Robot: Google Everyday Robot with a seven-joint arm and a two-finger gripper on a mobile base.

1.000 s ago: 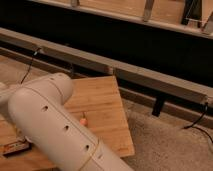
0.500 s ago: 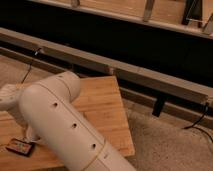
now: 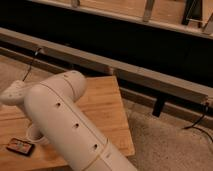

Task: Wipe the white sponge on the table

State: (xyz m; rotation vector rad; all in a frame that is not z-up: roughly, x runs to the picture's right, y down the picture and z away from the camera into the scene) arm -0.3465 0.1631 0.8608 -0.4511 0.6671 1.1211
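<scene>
Overall: a downward view across a robot arm (image 3: 65, 130) to a table (image 3: 102, 107), with a rail (image 3: 150, 77) behind it.
arm: a thick cream-white segment marked with a row of small dark holes. It rises from the bottom edge to a rounded joint at middle left, and a slimmer white part (image 3: 12, 95) reaches on toward the left edge. It covers much of the table's left half.
gripper: hidden behind the arm, low at the left and over the table. It is closed tight, at its narrowest. Whether anything sits between the fingers cannot be told.
table: a light-brown wooden top with a thin edge, lying in the lower left. Its far right corner is near the rail and its right edge runs down toward the bottom of the view.
white sponge: cannot be picked out with certainty.
pale rounded shape (image 3: 34, 134): on the table just under the arm. Whether it is the sponge or part of the robot cannot be told.
dark flat item (image 3: 19, 146): lies on the table at the lower left, just beside the pale shape.
rail: long and grey, running from upper left to right, beyond the table and apart from it.
cables: one (image 3: 31, 65) hangs from the rail at the left, and another (image 3: 197, 122) curves to the floor at the right.
floor (image 3: 170, 145): speckled grey-brown, to the right of the table.
</scene>
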